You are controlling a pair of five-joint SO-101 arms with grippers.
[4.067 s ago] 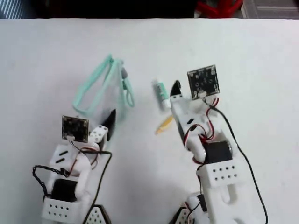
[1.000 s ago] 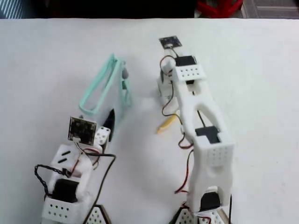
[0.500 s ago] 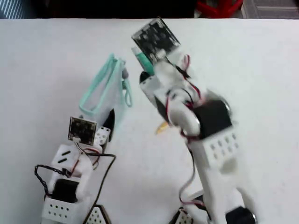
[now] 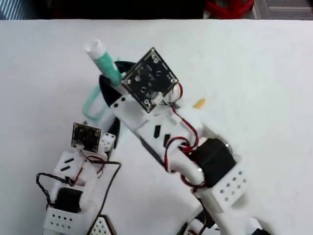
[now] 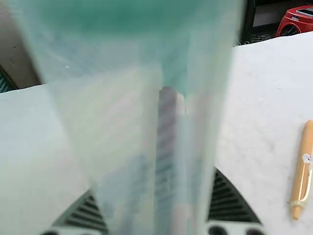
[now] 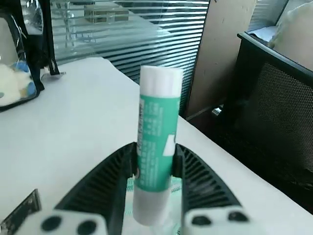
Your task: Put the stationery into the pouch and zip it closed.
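Note:
A green and white glue stick (image 4: 101, 59) is held up above the table, and my right gripper (image 4: 111, 82) is shut on its lower half. The right wrist view has the glue stick (image 6: 155, 122) upright between the black jaws of the right gripper (image 6: 154, 154). The teal, see-through pouch (image 4: 91, 104) lies just below it, mostly hidden by the right arm. My left gripper (image 4: 113, 129) is shut on the pouch's near end. Up close, the pouch (image 5: 122, 122) stands between the left gripper's (image 5: 156, 200) jaws. An orange pen (image 5: 302, 171) lies on the table beside the pouch.
The white table stretches open to the right and back. One end of the orange pen (image 4: 199, 103) pokes out from behind the right arm. A dark edge and a red object (image 4: 230, 7) run along the table's far side.
The right arm reached down to the glue stick on the table, lifted it and swung left, so it now hangs over the pouch. The left arm kept its hold.

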